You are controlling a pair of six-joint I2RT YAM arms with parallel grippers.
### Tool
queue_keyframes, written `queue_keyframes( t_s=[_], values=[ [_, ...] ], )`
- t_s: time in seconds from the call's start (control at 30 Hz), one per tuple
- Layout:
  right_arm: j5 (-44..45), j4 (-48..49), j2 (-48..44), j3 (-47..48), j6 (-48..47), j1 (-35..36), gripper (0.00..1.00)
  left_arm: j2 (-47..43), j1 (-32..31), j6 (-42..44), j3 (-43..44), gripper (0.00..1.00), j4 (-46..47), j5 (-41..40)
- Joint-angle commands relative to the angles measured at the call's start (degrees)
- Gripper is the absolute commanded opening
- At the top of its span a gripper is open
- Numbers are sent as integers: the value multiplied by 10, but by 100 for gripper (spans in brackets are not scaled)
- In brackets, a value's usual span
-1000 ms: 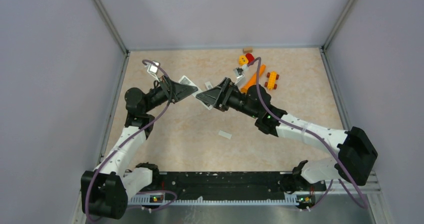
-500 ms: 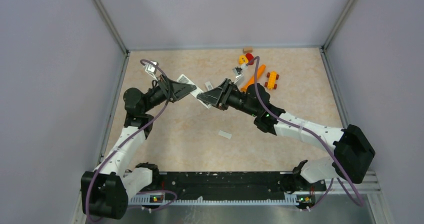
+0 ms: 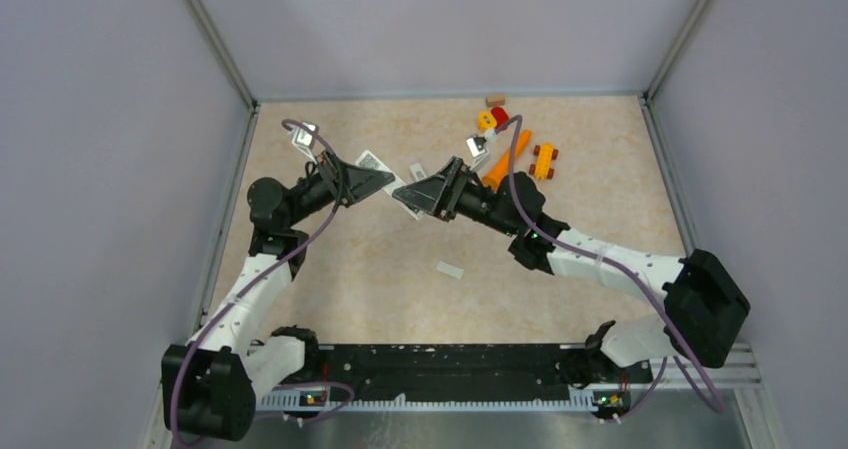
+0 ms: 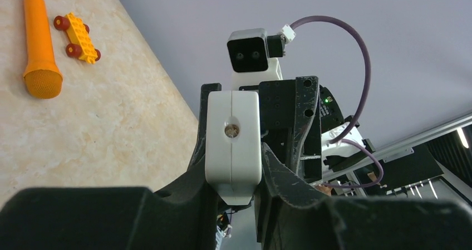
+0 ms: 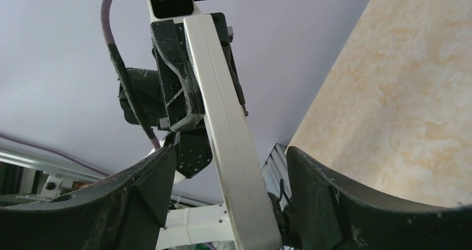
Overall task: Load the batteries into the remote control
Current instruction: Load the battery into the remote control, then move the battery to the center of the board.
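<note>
The remote control is clamped by the left gripper and held above the far middle of the table. Its free length runs between the widely spread fingers of the right gripper, seemingly touching neither. Far right on the table lie an orange toy microphone and a yellow wheeled block.

Soft, even light from above fills the overhead view; the table is bright without glare, and shadows on it are faint and soft-edged. The small toys at its far end are small but discernible. In the wrist views the left claw and the right claw show as dark, out-of-focus masses along the bottom, while the white remote control is well lit and fairly sharp. A bright strip, perhaps a lamp, glows at the left wrist view's right edge.
</note>
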Motion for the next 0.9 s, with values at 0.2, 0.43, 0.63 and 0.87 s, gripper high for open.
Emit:
queue_keyframes(
  t_s=[0.2,0.43,0.63,0.87],
  values=[
    [5,-47,-94,-50,-71,-73,74,-17,5,36,0,0,2,1],
    [230,-398,-157,-6,-191,-129,70,-46,10,136,14,0,-145,-31],
    [304,-527,-85,25,-228,-187,56,-51,10,155,18,0,-169,-36],
    [326,-519,62,79,-255,-218,52,-48,10,158,20,0,-171,-29]
  ],
)
